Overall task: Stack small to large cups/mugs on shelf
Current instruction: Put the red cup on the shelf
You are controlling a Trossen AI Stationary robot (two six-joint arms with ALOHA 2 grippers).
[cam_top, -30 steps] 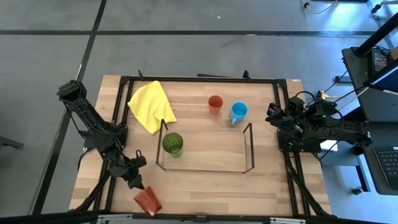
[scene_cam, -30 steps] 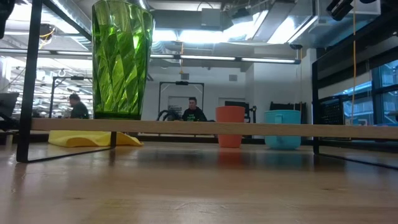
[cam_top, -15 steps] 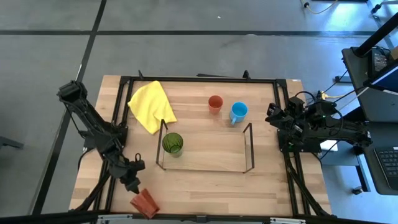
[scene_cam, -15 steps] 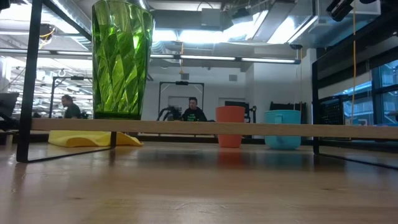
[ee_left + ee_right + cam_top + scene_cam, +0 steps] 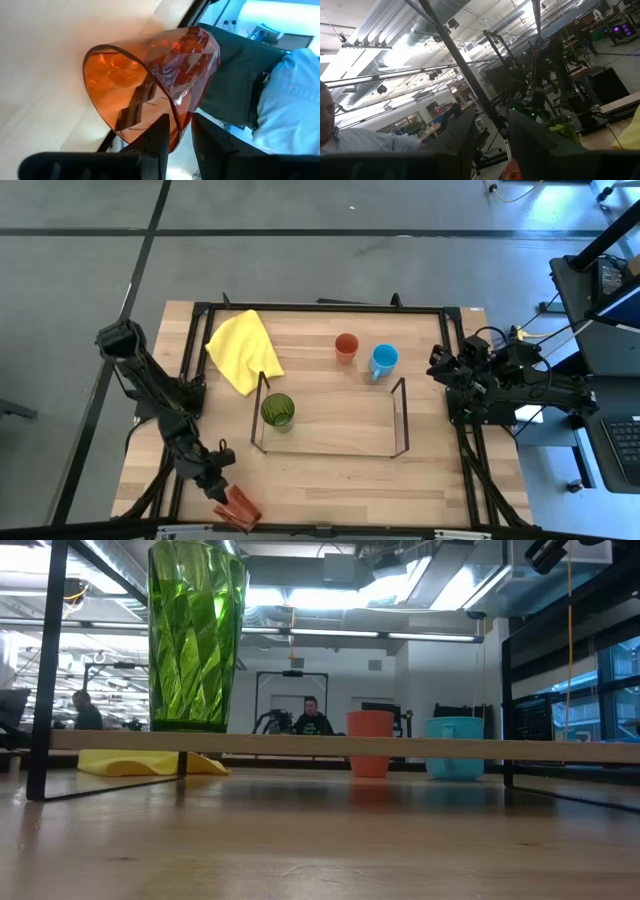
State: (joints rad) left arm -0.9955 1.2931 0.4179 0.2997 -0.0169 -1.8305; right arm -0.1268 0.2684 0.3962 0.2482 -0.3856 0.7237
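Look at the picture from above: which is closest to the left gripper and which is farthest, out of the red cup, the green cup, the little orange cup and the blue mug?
From the left gripper, near the table's front-left corner:
1. Red-orange cup, lying on its side right at the gripper.
2. Green tumbler, on the shelf's left end.
3. Small orange cup, behind the shelf.
4. Blue mug, just right of the orange cup.

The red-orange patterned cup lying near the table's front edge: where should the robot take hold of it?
By the rim. The red-orange patterned cup lies on its side, mouth open toward the left gripper, so one finger inside and one outside the wall seems best.
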